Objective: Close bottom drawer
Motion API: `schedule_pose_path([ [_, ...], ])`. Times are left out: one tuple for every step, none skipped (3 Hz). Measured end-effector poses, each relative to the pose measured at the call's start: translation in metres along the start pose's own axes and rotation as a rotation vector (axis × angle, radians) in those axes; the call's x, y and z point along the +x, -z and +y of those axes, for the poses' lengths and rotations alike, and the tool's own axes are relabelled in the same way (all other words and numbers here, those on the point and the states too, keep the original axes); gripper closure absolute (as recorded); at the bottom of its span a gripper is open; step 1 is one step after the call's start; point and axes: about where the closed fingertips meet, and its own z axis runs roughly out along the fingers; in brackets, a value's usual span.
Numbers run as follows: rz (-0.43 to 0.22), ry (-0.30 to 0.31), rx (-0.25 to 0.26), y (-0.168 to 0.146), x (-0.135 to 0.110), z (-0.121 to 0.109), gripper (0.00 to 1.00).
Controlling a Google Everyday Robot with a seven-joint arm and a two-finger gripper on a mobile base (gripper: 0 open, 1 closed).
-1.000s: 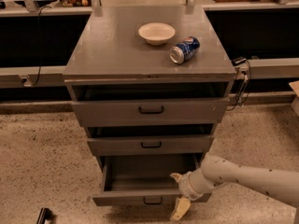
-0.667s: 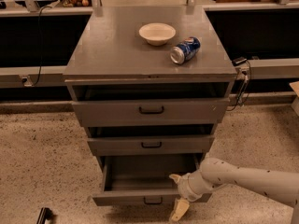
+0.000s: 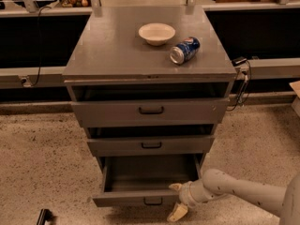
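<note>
The bottom drawer (image 3: pixel 140 198) is the lowest of three grey drawers and stands pulled out, its deep box empty, with a small black handle (image 3: pixel 153 201) on its low front. My gripper (image 3: pixel 177 200) is at the drawer's front right corner, on the end of the white arm that comes in from the lower right. Its two pale fingers are spread apart: one finger (image 3: pixel 176 187) lies at the top rim of the drawer front, the other (image 3: pixel 177 213) hangs below the front. It holds nothing.
The grey cabinet (image 3: pixel 112 55) carries a white bowl (image 3: pixel 156 33) and a blue can (image 3: pixel 184 50) lying on its side. The upper drawer (image 3: pixel 151 110) and middle drawer (image 3: pixel 150 145) stand slightly out. A cable (image 3: pixel 242 86) hangs on the cabinet's right. Speckled floor lies around.
The gripper and arm have moved down and closer to the drawer's front right corner. The drawer has not visibly moved.
</note>
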Motion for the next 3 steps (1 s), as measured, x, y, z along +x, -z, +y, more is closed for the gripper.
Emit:
schedule_pose_path([
  [-0.043,-0.006,0.048,-0.015,0.03,-0.003,0.41],
  [-0.06,-0.001,0.092,-0.019,0.051,-0.003,0.66],
  [-0.06,-0.001,0.086,-0.021,0.05,-0.002,0.89],
])
